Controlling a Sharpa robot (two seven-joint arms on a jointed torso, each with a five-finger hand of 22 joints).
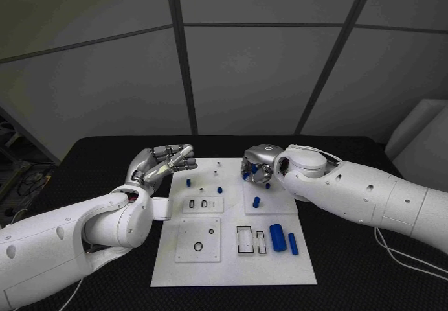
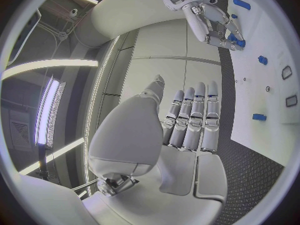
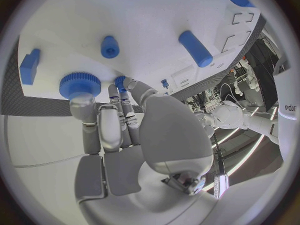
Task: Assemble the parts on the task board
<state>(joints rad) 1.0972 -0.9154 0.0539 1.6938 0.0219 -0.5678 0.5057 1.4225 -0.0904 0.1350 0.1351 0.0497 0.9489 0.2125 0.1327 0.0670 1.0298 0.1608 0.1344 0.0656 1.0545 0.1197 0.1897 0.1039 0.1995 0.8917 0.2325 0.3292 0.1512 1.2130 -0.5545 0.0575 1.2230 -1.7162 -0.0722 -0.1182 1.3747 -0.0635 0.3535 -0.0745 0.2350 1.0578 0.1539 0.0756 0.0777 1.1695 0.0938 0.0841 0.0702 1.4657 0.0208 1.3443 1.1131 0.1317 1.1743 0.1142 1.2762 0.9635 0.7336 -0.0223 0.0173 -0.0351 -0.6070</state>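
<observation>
While your right hand [image 1: 259, 166] closes its fingertips on the blue toothed gear [image 3: 79, 84] at the far end of the task board [image 1: 234, 272], your left hand [image 1: 160, 163] hovers beside the board's left edge, fingers loosely curled, holding nothing. You seem to be mid-pick or seating; next, align the gear before pressing.
</observation>
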